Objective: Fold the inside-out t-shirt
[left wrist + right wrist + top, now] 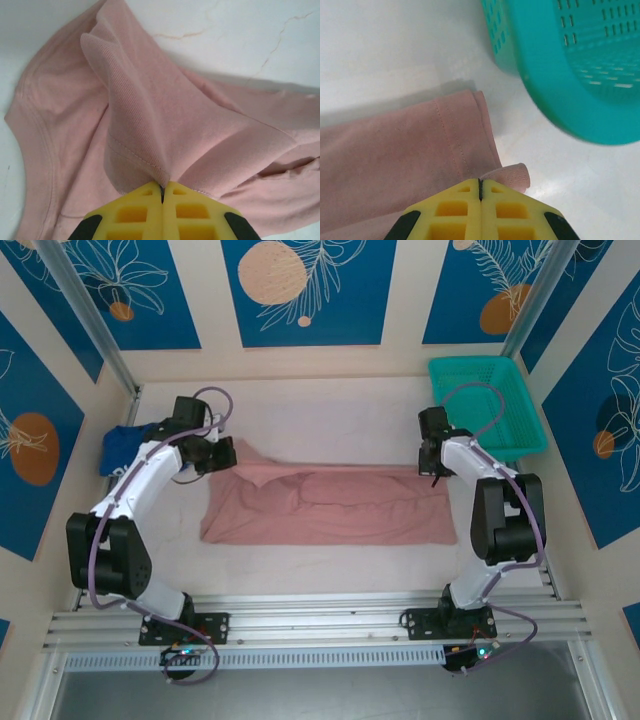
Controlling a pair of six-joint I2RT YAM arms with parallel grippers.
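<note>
Twice found yellow pads pressed flat together on soft pink cloth. Saw the left gripper shut tight on the t-shirt, pinching a raised fold right at its fingertips. Noted a tent-shaped peak of fine-ribbed knit fanning up and away from the tips, with a stitched hem running down into the pinch. Made out a curved, double-stitched seam left of the tips, lying flat on the white table, smooth and faintly veined like marble. Saw the right gripper closed on the same cloth, with a small rolled lip of hem poking out just right of its tips and a straight stitched edge ahead of them. Noted a teal plastic basket, slotted and round-rimmed, ahead and to the right of that gripper, apart from the cloth. From above, found the rest of the shirt stretched as a long wrinkled band between the two grippers. Spotted a crumpled blue garment left of the left gripper, apart from the pink cloth.
</note>
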